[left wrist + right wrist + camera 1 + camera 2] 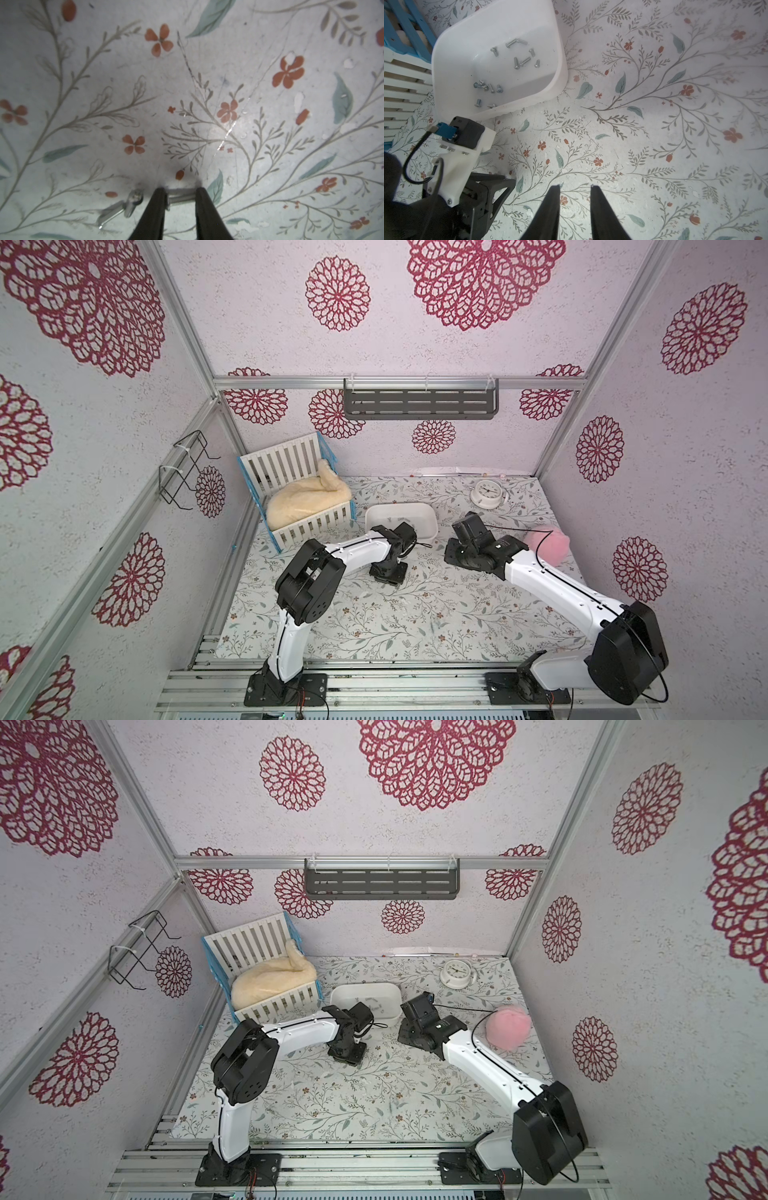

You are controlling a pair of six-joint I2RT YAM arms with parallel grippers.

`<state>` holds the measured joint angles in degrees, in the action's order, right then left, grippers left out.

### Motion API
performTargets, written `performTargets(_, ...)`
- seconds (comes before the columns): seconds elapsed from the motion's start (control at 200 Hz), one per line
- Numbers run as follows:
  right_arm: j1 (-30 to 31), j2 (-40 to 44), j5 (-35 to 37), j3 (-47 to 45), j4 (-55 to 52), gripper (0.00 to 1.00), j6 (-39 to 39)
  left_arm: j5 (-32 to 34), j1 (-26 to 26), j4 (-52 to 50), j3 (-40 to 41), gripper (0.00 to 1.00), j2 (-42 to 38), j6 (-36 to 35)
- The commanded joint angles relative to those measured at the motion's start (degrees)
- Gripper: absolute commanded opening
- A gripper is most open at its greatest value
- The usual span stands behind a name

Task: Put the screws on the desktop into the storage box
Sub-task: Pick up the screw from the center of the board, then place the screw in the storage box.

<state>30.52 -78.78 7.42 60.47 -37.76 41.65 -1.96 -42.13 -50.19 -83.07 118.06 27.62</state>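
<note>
In the left wrist view my left gripper [180, 191] stands with its tips on the flowered desktop [207, 93], shut on a small silver screw [180, 199] that spans the gap between the fingers end to end. Two more screws [133, 199] lie crossed just beside one finger. In both top views this gripper [388, 572] [347, 1052] points down in front of the white storage box [432, 526] [365, 990]. Several screws [519, 60] lie inside the storage box [550, 87]. My right gripper [575, 187] [452, 558] hovers open over bare desktop, nothing between its fingers.
A white slatted crib with blue edges [299, 456] holding a cream fluffy cloth stands left of the box. A white clock [486, 491] sits at the back right and a pink plush ball [546, 545] beside the right arm. The left wrist's camera mount [467, 135] is close to my right gripper.
</note>
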Motion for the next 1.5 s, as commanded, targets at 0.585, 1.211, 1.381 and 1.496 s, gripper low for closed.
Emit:
performTargets(0.585, -0.33, 0.03, -0.31, 1.58, 1.29, 0.29, 0.45, -0.46, -0.67, -5.68, -1.17, 0.25, -4.95, 0.69)
performTargets(1.211, -0.74, 0.73, -0.05, 0.80, 0.62, 0.29, 0.19, 2.21, 7.68, -15.93, -25.14, 0.26, 0.20, -5.34)
performTargets(1.381, -1.13, 1.15, 0.06, 0.71, 0.05, 0.29, 0.01, 3.05, 10.58, -18.61, -35.81, 0.27, 6.01, -6.89)
performTargets(1.496, -1.28, 1.44, 0.09, 0.53, -0.10, 0.29, 0.01, 2.70, 12.12, -20.54, -43.73, 0.27, 11.19, -7.06)
